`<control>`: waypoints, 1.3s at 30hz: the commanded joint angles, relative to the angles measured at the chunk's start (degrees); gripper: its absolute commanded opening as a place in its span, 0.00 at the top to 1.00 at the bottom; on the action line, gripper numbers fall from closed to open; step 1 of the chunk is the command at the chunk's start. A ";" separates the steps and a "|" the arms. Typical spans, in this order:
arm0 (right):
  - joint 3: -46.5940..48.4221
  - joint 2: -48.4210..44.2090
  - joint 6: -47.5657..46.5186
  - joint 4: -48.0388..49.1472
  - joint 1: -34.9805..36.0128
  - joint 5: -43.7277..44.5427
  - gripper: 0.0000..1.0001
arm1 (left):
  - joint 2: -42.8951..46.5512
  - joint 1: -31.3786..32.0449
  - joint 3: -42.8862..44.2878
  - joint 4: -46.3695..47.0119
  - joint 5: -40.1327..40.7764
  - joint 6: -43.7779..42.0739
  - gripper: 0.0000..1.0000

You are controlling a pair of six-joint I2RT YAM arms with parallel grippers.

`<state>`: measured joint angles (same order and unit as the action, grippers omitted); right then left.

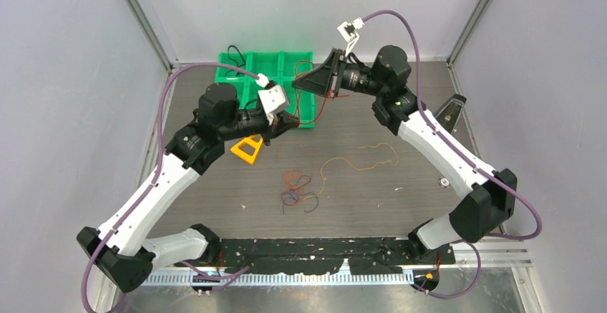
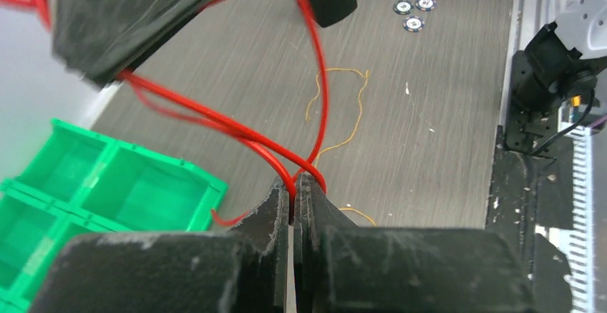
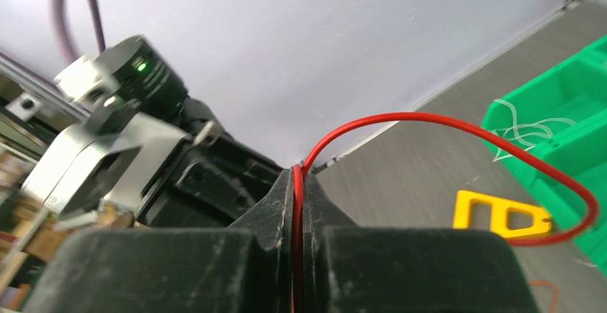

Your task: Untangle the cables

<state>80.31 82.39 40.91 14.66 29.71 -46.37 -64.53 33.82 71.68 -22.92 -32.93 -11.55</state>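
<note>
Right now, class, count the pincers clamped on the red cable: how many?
2. The left pincer pinches the red cable at the green tray's near edge. The right pincer pinches it by the tray's right side. None hidden.

Bin (image 1: 279,62) at table (image 1: 401,205) far edge; cable clump (image 1: 297,188) mid-table, nearer; lone cable (image 1: 340,159) right of clump.

Two claws (image 2: 294,184) (image 3: 298,175); one green bin (image 1: 266,56); one yellow block (image 1: 246,150)

Green bin (image 1: 275,59), yellow block (image 1: 242,153), perhaps poker chips (image 2: 425,3)
</note>
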 commanded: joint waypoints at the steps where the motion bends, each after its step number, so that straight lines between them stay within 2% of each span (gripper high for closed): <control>1: 5.97 0.23 12.15 17.03 -1.17 7.67 0.94 | 1.51 3.17 -4.33 -7.96 -0.04 -7.54 1.00; 3: 5.27 -0.33 10.85 16.54 -2.11 6.99 0.94 | 4.01 2.53 -7.03 -5.82 0.62 -6.82 1.00; 4: 4.08 -0.58 10.77 16.59 -2.68 6.47 0.94 | 6.40 1.54 -8.61 -4.67 -0.19 -5.79 0.93; 8: -0.22 -2.99 5.83 16.35 -5.24 2.05 0.94 | 11.44 -8.15 -9.19 -4.63 -10.55 -2.22 0.29; 9: -0.94 -4.14 4.13 15.70 -5.45 0.02 0.94 | 11.79 -10.52 -7.32 -6.88 -12.24 -3.49 0.23; 12: -3.74 -6.25 -4.27 10.18 -5.54 -3.30 0.94 | 10.95 -16.73 1.25 -17.10 -15.05 -10.81 0.18; 14: -5.27 -7.56 -7.12 7.26 -5.54 -4.65 0.94 | 10.01 -18.44 7.15 -23.09 -15.16 -16.34 0.16; 16: -6.33 -8.41 -8.98 4.85 -5.42 -5.78 0.94 | 10.09 -18.38 10.54 -25.09 -16.75 -20.20 0.07; 17: -6.76 -8.70 -9.21 4.63 -5.35 -6.72 0.95 | 10.59 -18.16 10.77 -22.54 -17.90 -20.14 0.05; 20: -8.23 -8.82 -9.97 3.86 -4.14 -10.13 0.94 | 12.59 -14.50 8.62 -13.10 -19.00 -19.02 0.01; 22: -8.80 -9.34 -11.14 2.62 -3.07 -11.74 0.94 | 12.75 -11.12 7.85 -10.53 -17.82 -21.74 0.01; 24: -8.97 -10.01 -13.52 0.01 -1.64 -13.11 0.94 | 11.91 -5.92 7.83 -9.96 -13.67 -25.14 0.00; 29: -9.32 -12.02 -22.16 -8.35 2.44 -14.08 0.95 | 9.12 -0.32 9.09 -7.32 -10.96 -26.34 0.00; 34: -10.13 -12.83 -23.37 -10.47 5.70 -13.59 0.94 | 7.40 5.14 7.83 -6.24 -5.17 -29.95 0.01; 39: -10.33 -13.04 -21.83 -9.21 7.00 -12.75 0.94 | 5.22 7.00 7.71 -7.59 -4.08 -27.42 0.03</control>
<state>69.69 71.37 19.57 4.14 35.99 -59.27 -58.83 39.46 79.26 -32.38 -39.62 -39.42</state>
